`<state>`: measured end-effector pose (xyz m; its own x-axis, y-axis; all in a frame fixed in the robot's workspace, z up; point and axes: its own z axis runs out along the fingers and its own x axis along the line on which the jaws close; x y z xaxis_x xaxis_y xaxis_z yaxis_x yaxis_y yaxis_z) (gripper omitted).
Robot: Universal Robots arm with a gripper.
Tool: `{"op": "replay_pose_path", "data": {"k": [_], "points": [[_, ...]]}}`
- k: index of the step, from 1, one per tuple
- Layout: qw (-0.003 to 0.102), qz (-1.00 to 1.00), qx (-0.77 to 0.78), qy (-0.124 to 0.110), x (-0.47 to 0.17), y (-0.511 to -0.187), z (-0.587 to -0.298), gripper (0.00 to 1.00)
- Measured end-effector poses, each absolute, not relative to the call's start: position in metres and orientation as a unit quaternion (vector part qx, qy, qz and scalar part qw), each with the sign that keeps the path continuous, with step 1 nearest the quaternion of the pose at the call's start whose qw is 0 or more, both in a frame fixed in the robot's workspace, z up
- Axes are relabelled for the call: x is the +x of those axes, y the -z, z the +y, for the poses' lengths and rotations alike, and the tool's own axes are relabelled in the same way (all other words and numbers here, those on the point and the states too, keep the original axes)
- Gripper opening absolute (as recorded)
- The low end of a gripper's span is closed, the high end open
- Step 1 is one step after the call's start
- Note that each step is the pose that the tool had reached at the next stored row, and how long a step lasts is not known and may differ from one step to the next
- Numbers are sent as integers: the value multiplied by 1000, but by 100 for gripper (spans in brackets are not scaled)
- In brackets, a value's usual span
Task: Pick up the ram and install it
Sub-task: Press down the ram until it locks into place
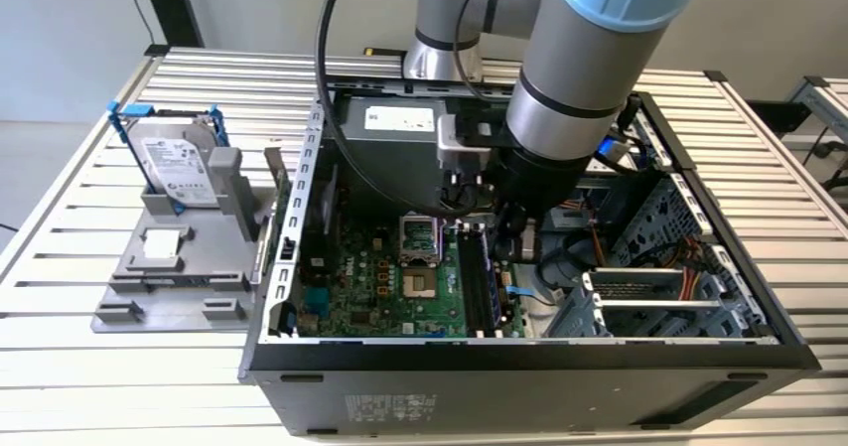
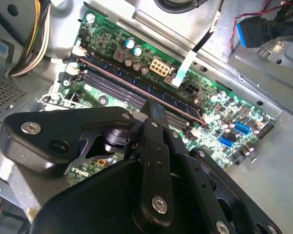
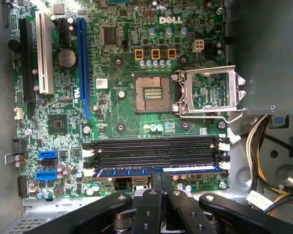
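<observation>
The ram (image 3: pixel 122 171) is a long flat stick with a blue-labelled face. It stands on edge in the memory slot nearest my gripper, parallel to the empty black slots (image 3: pixel 156 151). My gripper (image 3: pixel 162 179) is shut, its two fingertips pressed together and held a little above the middle of the ram's top edge. In the second wrist view the gripper (image 2: pixel 154 106) is over the row of slots (image 2: pixel 112 80) at about mid-length. In the exterior view the arm reaches down into the open computer case (image 1: pixel 530 352), with the gripper (image 1: pixel 511 247) over the slots beside the processor socket (image 1: pixel 419 242).
A silver hard drive with blue rails (image 1: pixel 173 158) stands on a grey fixture (image 1: pixel 179 267) on the exterior view's left, outside the case. Inside the case are the drive cage (image 1: pixel 649 297), cable bundles (image 3: pixel 271 146) and the open socket latch (image 3: pixel 207 95).
</observation>
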<state>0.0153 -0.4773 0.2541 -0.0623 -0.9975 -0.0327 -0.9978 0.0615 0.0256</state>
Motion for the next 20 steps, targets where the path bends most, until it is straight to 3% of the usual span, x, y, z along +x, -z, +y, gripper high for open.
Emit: {"op": "replay_pose_path", "data": {"k": [20], "points": [[4,720,-693,-21,16,-232,-472,0]]}}
